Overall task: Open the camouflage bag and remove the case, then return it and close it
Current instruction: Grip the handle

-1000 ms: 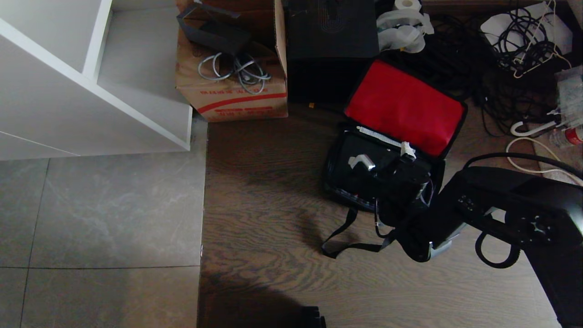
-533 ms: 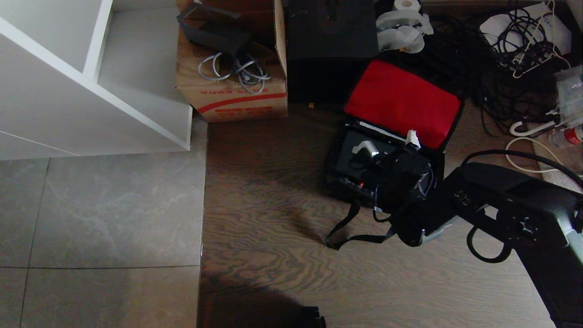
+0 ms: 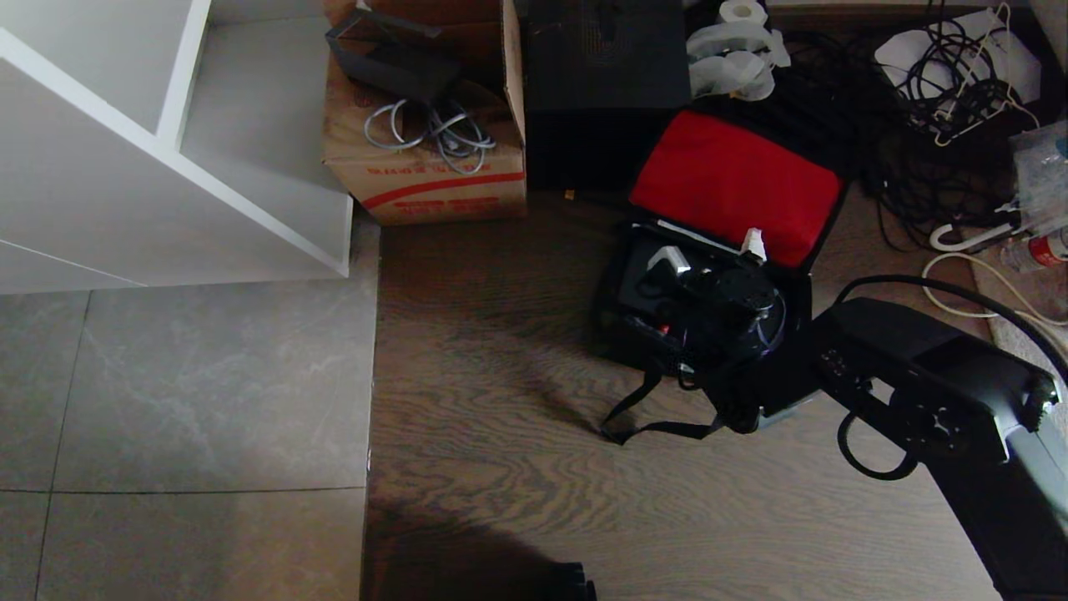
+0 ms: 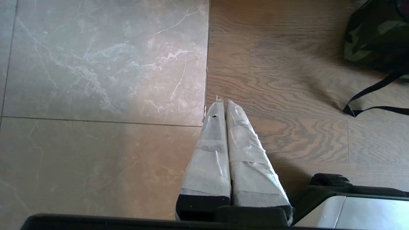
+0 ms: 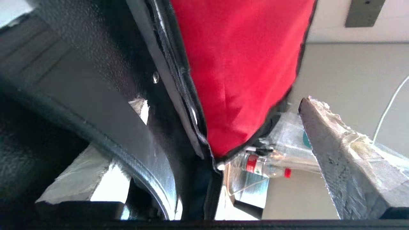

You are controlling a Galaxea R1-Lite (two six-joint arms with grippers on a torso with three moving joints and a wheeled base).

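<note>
The camouflage bag (image 3: 619,332) lies open on the wood floor, its red-lined lid (image 3: 734,184) tipped back. Inside it lies the black case (image 3: 638,282). My right gripper (image 3: 711,252) hangs open just above the case, near the hinge of the lid, with its white-taped fingertips (image 3: 668,260) wide apart. Close up, the right gripper (image 5: 223,103) spans the case's pebbled black face (image 5: 96,64) and the red lining (image 5: 243,64); a curved black bar (image 5: 140,159) crosses one finger. My left gripper (image 4: 223,103) is shut and parked over the tile-wood seam, with a corner of the bag (image 4: 374,35) beyond it.
A brown carton (image 3: 425,150) and a taller black box (image 3: 605,58) stand behind the bag. White shelving (image 3: 167,167) fills the far left. Tangled cables (image 3: 943,92) and a bottle (image 3: 1035,250) lie at the right. The bag's black strap (image 3: 651,417) trails over the floor.
My right arm has reached farther over the open bag, carrying the open gripper toward the red lid. The strap's loose end has slid a little toward the bag.
</note>
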